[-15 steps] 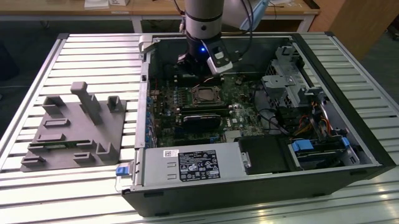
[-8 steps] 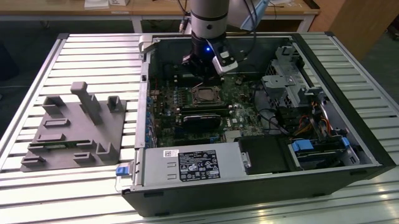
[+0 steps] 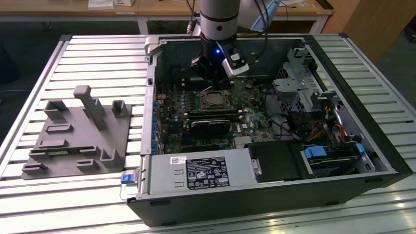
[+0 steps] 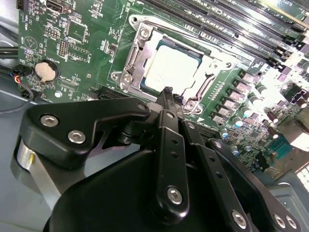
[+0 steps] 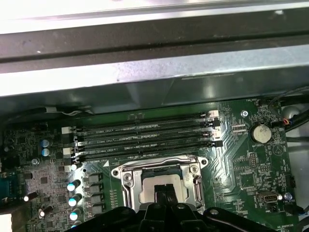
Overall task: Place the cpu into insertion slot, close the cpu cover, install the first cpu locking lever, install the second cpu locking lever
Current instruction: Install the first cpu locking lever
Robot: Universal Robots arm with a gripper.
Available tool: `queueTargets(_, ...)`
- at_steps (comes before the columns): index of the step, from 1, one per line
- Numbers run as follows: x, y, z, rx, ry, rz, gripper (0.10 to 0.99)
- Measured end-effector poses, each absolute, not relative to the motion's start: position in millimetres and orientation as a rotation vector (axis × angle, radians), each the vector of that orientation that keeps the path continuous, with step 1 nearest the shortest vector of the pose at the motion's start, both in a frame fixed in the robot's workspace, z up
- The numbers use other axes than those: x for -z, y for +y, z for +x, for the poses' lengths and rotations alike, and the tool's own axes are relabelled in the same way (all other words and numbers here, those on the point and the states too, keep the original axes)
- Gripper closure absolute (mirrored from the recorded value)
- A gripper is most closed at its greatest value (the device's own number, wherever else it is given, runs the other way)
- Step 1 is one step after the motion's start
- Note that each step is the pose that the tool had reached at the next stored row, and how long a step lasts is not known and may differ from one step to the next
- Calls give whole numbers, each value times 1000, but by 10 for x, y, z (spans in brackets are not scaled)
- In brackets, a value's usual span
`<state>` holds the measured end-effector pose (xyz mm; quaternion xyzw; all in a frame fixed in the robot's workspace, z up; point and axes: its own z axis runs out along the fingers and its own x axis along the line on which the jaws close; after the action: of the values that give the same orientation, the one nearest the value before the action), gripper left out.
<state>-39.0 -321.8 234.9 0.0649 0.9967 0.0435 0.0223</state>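
Gripper: your gripper point(image 4: 166, 91) had its fingers drawn together, with nothing visible between them
Chip: the chip point(image 4: 171, 67) lay flat in the socket point(image 3: 203, 101), just under and ahead of your fingertips
Cover: the cover point(image 4: 136, 50) lay down around the chip, which showed through its window
Beyond: memory slots point(image 5: 145, 137) ran past the socket's far side
Levers: you could not tell whether they were latched

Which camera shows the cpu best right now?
The second wrist view: the cpu lies near and almost whole. The first wrist view has it partly behind the gripper; the exterior view shows it far off.
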Motion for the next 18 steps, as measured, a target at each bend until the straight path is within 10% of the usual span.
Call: queueTargets(18, -2298, -3062, -360, -135, 3087, 201, 980)
